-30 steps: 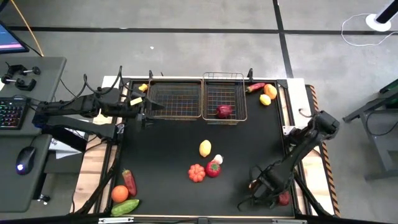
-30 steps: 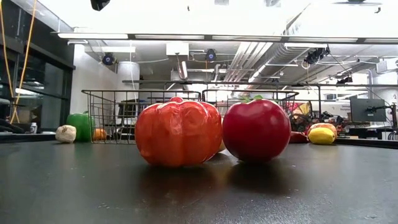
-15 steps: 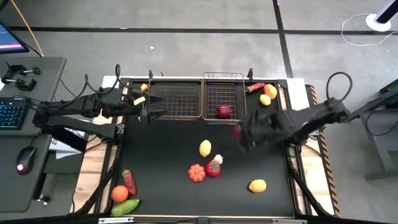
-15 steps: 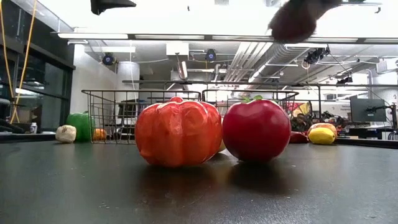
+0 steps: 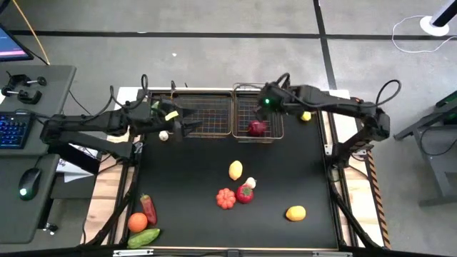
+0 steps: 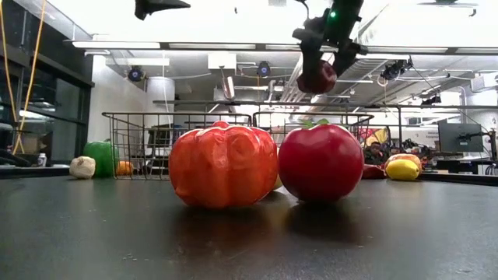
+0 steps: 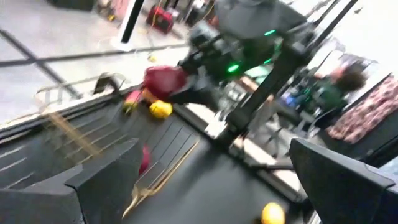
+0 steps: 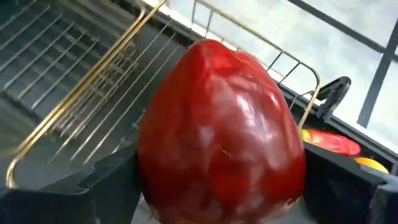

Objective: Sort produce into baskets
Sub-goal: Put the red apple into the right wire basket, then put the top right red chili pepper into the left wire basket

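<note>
Red fruit [image 8: 221,134]: between the right gripper's 2 dark fingers [image 8: 348,180], over the right-hand basket; in the low view it hangs below that gripper, well above the basket tops.
Long axis: in the right wrist view, runs from a narrow end up to a broad end near the finger bases; its tilt to the table I cannot tell.
Right gripper [image 5: 266,105]: fingers spread wide with the fruit between them; whether they press on it I cannot tell.
Change since 0.5 s ago: right arm has swung from mid-table to above the right basket [image 5: 258,113]; left gripper has shifted further over its basket; loose produce unmoved.
Right basket contents: 1 dark red piece [image 5: 256,128] near its front edge.
Left basket [image 5: 203,113]: no produce seen inside; left gripper [image 5: 187,120] hovers over it, jaws wide, nothing held.
Table [image 5: 186,178]: lemon [image 5: 235,170], red pumpkin-like piece [image 5: 226,198], tomato [image 5: 245,193] touching it, another yellow piece [image 5: 295,213] nearer the right front.
Left front corner: orange [image 5: 137,222], red pepper [image 5: 148,208], cucumber [image 5: 144,238].
</note>
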Controlling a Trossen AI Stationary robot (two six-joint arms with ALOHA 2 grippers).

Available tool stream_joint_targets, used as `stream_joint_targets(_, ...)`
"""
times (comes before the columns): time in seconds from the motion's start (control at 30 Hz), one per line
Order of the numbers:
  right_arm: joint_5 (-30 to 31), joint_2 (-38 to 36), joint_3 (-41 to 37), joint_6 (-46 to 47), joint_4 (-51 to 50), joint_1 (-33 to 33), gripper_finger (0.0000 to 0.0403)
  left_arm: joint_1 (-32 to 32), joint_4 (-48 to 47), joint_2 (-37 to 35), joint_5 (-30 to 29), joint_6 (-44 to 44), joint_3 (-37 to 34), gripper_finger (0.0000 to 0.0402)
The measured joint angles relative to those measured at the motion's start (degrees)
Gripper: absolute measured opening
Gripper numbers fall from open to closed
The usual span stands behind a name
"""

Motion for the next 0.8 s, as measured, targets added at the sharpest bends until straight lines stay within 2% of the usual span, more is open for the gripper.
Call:
stream_joint_targets(0.17,-3.4,-0.05,0.0,-7.47,3.11,-3.17,0.0367,0.0,7.19,2.46,-0.02,0.08,0.0,0.0395)
stream_joint_targets(0.3,-10.14,0.32,0.05,-13.66,4.65,-5.01,0.0368,0.0,9.87,4.27,-1.02,0.09,0.0,0.0395)
stream_joint_targets(0.37,-13.54,1.18,0.04,-15.06,4.34,-5.89,0.0368,0.0,10.89,5.18,-2.35,0.07,0.0,0.0395)
stream_joint_targets(0.5,-15.92,4.14,0.04,-17.43,4.6,-6.12,0.0378,0.96,14.81,7.06,-3.68,-0.06,0.0,0.0395)
stream_joint_targets(0.63,-21.85,8.13,0.04,-19.78,6.05,-6.19,0.0397,2.88,18.92,8.5,-1.74,-1.6,0.0,0.0395)
stream_joint_targets(0.8,-21.75,9.7,0.39,-19.15,7.6,-6.64,0.0392,6.64,18.87,8.61,2.44,-4.49,0.0,0.0395)
